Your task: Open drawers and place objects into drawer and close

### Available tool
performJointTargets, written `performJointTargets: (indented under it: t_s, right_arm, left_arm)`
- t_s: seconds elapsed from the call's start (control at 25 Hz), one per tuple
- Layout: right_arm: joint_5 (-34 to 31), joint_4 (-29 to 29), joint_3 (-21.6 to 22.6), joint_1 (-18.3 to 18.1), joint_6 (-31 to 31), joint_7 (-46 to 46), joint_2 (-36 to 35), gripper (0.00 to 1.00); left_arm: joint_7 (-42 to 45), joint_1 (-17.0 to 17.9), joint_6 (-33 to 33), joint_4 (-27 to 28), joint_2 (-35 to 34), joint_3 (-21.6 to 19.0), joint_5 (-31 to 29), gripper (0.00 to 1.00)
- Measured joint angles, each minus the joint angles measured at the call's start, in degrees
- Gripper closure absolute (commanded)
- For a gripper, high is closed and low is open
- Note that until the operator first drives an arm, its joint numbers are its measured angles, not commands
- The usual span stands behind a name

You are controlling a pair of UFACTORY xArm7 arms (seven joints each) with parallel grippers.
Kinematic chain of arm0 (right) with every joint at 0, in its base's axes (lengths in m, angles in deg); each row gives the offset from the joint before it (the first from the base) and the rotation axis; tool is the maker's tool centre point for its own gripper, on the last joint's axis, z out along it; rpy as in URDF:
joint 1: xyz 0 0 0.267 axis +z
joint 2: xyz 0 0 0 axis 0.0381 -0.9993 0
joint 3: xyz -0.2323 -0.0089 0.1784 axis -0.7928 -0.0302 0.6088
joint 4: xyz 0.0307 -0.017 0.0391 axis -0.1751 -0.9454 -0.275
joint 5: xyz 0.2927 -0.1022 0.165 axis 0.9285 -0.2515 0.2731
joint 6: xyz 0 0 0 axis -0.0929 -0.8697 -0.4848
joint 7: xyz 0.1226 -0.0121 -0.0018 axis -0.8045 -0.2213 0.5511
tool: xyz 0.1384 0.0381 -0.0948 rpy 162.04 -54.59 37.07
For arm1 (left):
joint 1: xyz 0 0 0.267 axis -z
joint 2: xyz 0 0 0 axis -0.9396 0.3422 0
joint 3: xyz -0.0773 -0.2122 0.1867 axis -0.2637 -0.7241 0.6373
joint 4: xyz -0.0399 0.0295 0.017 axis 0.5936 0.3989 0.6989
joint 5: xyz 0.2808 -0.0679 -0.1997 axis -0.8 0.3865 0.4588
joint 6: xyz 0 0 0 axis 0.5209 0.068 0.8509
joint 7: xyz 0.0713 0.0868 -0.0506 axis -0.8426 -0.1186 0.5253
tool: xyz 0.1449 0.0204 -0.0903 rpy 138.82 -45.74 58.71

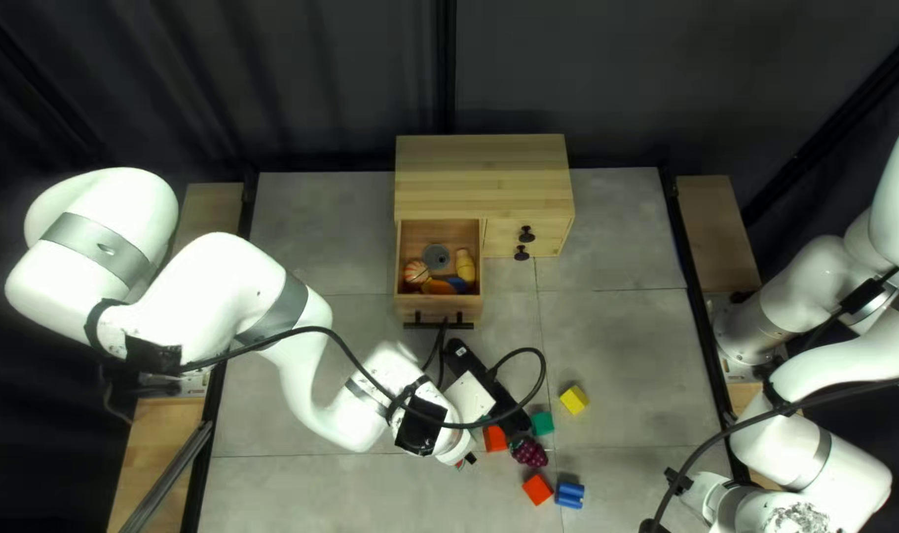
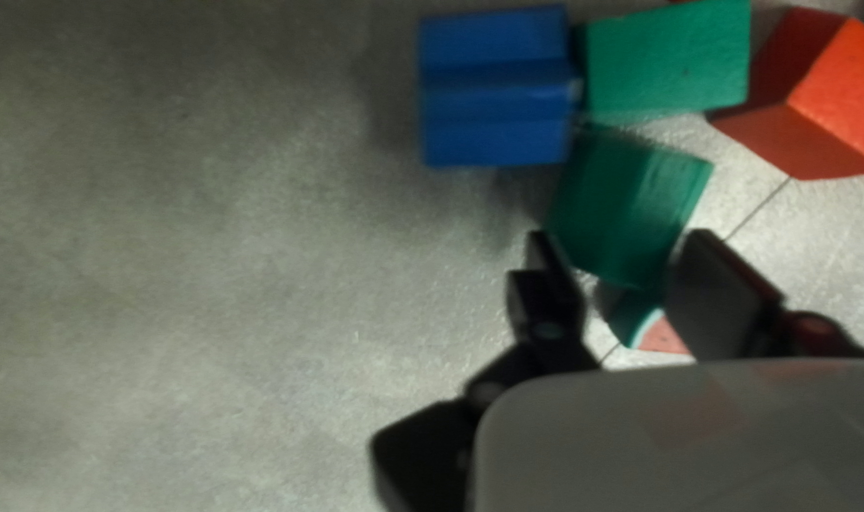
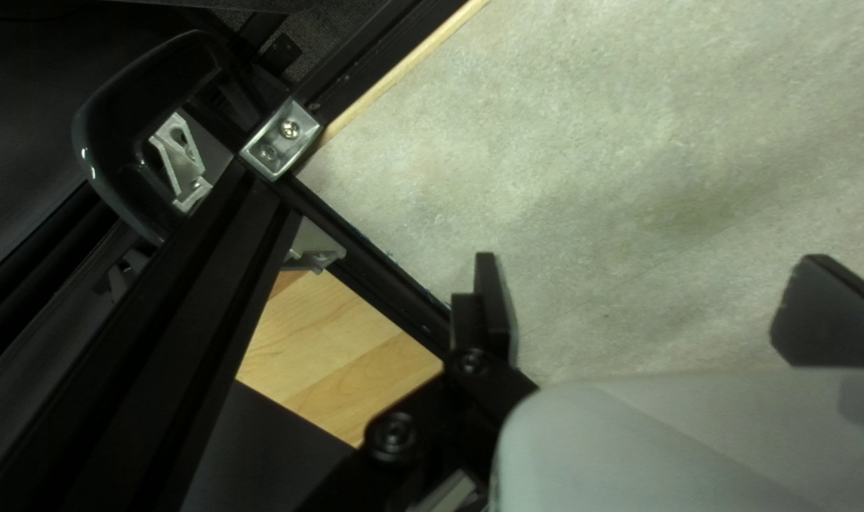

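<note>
Cabinet point(image 1: 479, 178), desk's point(image 1: 321, 227) far edge: drawer point(image 1: 438, 309) out, toys point(image 1: 464, 265) inside. Left gripper point(image 1: 510, 424): pinching green block point(image 2: 631, 209). Right gripper point(image 1: 690, 494): spread, near right edge.

A dark curtain point(image 1: 321, 89), divided by a black post point(image 1: 446, 74), is hung behind the bench point(image 1: 617, 227). Its grey surface is marked by thin seams and edged by black rails point(image 1: 694, 296), flanked by pale wooden boards point(image 1: 716, 232); one corner is fitted with a metal bracket point(image 3: 282, 140).

Green block point(image 2: 631, 209) between the jaws
</note>
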Motion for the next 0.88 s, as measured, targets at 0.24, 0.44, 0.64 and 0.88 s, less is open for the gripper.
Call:
performJointTargets:
  t_s: [0.24,0.44,0.64,0.88]
  right_arm:
    - [0.0,0.0,0.0,0.0,0.0,0.0,0.0,0.0]
    - [0.0,0.0,0.0,0.0,0.0,0.0,0.0,0.0]
    - [0.0,0.0,0.0,0.0,0.0,0.0,0.0,0.0]
    - [0.0,0.0,0.0,0.0,0.0,0.0,0.0,0.0]
  left_arm:
    - [-0.7,0.4,-3.4,0.4,-3.0,0.0,-0.9,0.0]
    - [-4.7,0.6,-3.4,1.0,-2.8,-0.5,-2.1,0.0]
    - [-18.4,-0.4,-0.4,-0.6,-2.9,-2.5,-3.9,0.0]
    - [-41.0,-4.3,2.1,-4.6,-4.9,-4.8,-3.5,0.0]
